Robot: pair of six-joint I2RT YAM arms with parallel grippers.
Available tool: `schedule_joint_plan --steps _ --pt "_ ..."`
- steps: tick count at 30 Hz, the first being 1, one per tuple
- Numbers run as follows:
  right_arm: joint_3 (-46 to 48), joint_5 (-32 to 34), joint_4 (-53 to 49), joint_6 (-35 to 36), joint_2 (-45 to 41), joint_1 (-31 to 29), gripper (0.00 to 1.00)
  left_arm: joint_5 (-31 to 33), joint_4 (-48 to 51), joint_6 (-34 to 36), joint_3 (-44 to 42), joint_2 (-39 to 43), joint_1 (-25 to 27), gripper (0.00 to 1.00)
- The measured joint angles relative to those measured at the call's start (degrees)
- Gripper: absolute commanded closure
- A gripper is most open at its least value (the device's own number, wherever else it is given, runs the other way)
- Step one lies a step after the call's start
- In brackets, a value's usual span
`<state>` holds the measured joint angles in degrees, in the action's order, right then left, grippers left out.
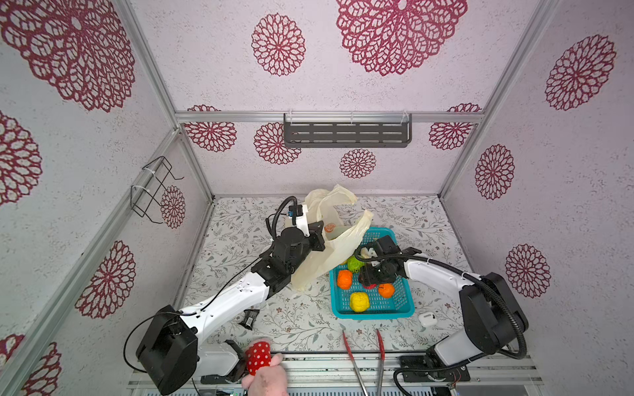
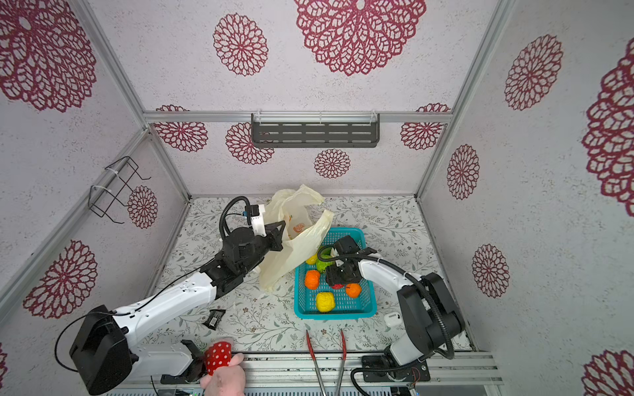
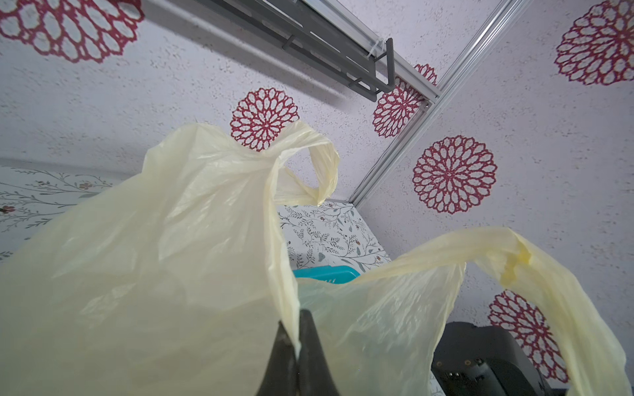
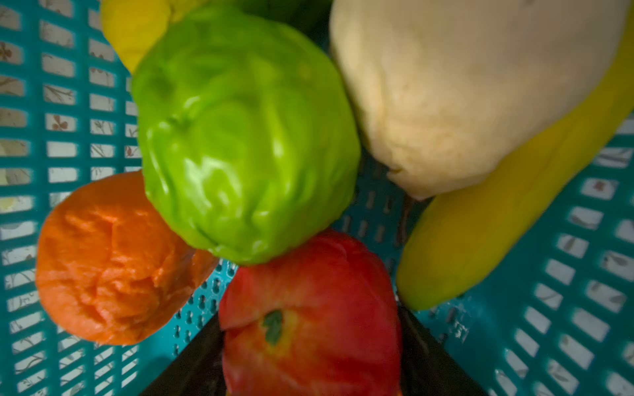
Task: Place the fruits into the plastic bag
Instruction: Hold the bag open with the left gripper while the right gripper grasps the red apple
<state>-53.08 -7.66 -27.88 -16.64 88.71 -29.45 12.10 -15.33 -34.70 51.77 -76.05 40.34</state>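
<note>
Right wrist view puts my right gripper [image 4: 308, 313] in the teal basket [image 4: 549, 325], its jaws partway open either side of the red apple [image 4: 326, 274]; I cannot tell whether they pinch it yet. My left gripper [image 3: 297, 329] is clamped on the rim of the plastic bag [image 3: 154, 257], holding it up over the basket's far left corner

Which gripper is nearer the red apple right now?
Right. The right gripper has the red apple between its fingers; the left gripper is away, pinching the plastic bag.
</note>
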Motion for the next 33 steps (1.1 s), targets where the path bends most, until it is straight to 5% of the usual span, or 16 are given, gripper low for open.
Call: schedule_joint_plan --steps 6,13,19,24,33 --pt "0.4 3.7 -0.4 -0.6 -4.5 0.4 0.67 -1.8 0.0 -0.1 0.0 0.0 0.0 1.00" --pt "-2.4 9.5 2.6 -4.1 -19.0 9.6 0.63 -4.7 -1.2 -0.4 -0.1 -0.1 0.0 1.00" --pt "-11.2 12.6 9.7 -3.7 -21.3 11.7 0.62 -7.0 -3.0 -0.6 -0.9 0.0 0.0 1.00" --pt "-18.6 5.1 17.3 -1.6 -18.8 10.5 0.60 -7.6 -4.2 -0.8 -2.9 0.4 0.0 1.00" --pt "-25.0 -15.4 20.3 3.3 -9.1 -0.6 0.59 -7.7 -7.0 -1.4 -5.7 1.6 -0.1 1.00"
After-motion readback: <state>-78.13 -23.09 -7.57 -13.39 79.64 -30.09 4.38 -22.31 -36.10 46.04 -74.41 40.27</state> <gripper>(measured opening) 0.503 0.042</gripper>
